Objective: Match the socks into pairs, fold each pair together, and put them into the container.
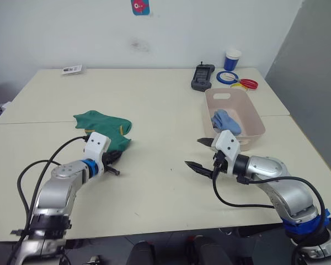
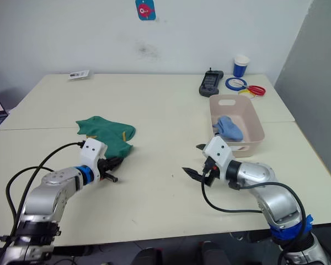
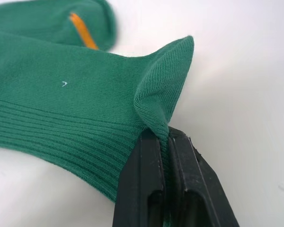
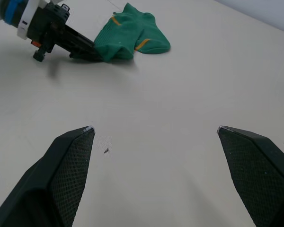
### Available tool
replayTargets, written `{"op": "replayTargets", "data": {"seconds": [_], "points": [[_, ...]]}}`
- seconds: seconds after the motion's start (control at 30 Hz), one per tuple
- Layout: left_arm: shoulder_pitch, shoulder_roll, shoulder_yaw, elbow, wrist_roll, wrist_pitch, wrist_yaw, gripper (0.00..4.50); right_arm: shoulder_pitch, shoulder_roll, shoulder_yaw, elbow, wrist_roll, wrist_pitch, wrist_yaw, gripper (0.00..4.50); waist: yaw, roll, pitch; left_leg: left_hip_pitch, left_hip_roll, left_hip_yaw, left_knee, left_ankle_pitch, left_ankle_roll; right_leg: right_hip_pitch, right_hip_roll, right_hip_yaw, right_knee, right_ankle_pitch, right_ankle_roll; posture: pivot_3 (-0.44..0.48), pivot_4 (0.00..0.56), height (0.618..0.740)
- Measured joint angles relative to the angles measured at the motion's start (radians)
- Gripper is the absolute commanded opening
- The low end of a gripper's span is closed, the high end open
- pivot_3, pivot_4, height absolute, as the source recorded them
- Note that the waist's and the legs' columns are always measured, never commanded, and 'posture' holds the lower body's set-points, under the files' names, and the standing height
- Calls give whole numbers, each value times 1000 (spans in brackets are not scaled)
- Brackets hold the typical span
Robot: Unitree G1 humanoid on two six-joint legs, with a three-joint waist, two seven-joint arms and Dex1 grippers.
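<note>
Seen from the head camera, a pair of dark green ribbed fabric socks (image 1: 103,130) lies in a loose heap on the cream-coloured table (image 1: 154,182), left of centre, with the left gripper (image 1: 115,160) at the heap's near edge; how many socks make up the heap is hard to tell from here. Over on the right, the pale pink-beige rectangular plastic bin (image 1: 234,118) stands on the table holding a bundle of light blue socks (image 1: 226,121), its near wall partly covered by the right gripper (image 1: 201,154), which hovers just in front of it with its two black fingers spread apart and nothing between them. Behind the bin sit a black handheld device (image 1: 202,76), a blue-and-white paper cup (image 1: 231,59) and rings of coloured tape (image 1: 238,81). The left wrist view shows the two black fingers (image 3: 144,189) pressed together on a raised fold of the green ribbed cuff, an orange-yellow mark (image 3: 83,32) showing further back. In the right wrist view, the wide-set fingertips (image 4: 71,156) frame bare tabletop, with the green socks and the left gripper lying well beyond them.
</note>
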Motion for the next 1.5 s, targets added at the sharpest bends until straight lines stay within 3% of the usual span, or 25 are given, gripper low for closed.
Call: {"op": "replayTargets", "data": {"seconds": [0.23, 0.4, 0.63, 0.77, 0.9, 1.03, 1.2, 1.43, 1.5], "points": [[163, 69, -23, -422, -183, 241, -71, 22, 10, -45, -10, 9, 1, -22, 39, 4500, 0, 0, 0, 1, -1, -1, 0, 0, 0, 0, 0, 1, 0, 0, 0, 0, 150, 740], [128, 15, -134, -484, -236, 311, -57, 22, 12, -67, -12, 36, 0, -43, 70, 4500, 1, 0, 0, 1, -1, 0, 0, 0, 0, 1, 0, 1, 0, 0, 0, 0, 150, 740], [100, -21, -232, -478, -246, 303, -65, 1998, 21, -82, -17, 43, 1, -44, 75, 4500, -1, 0, 0, 1, -1, -1, 0, 0, 0, 1, 2, 0, 0, 0, 0, 0, 150, 740], [79, 69, -165, -456, -318, 302, -164, 3275, 57, -101, -21, 42, 14, -39, 90, 4500, -1, 0, 0, 1, -1, -1, 0, 0, 0, 0, 2, 1, 0, 0, 0, 0, 150, 740], [-4, 161, -69, -314, -376, 289, -285, 4488, 99, -109, -33, 42, 55, 8, 112, 4500, 0, 0, 0, 1, -1, -1, 1, 0, 0, 0, 2, 0, 0, 0, 0, 0, 150, 740], [-126, 184, -49, -100, -281, 139, -305, 4488, 117, -98, -40, 41, 90, 115, 93, 4500, 1, 0, 0, 1, -2, 0, 1, 0, 0, 1, 3, 1, 0, 0, 0, 0, 150, 740], [-218, 165, -117, 219, -100, -98, -313, 4488, 107, -87, 16, -11, 133, 262, 76, 4500, 0, 0, 0, 0, -1, 0, 1, 0, 0, 0, 3, 0, 0, 0, 0, 0, 150, 740], [-297, 83, -190, 446, 31, -246, -317, 4488, 47, -48, 122, 2, 145, 364, 82, 4500, 0, 0, 0, -2, -1, 0, 4, 0, 1, 0, 3, 0, 0, 0, 0, 0, 150, 740], [-305, 75, -205, 450, 49, -263, -333, 3933, 23, -12, 132, 32, 146, 379, 71, 4500, -1, 0, -1, -1, 0, 0, 4, 0, 1, 0, 3, 0, 1, 0, 0, 0, 150, 740]]}}
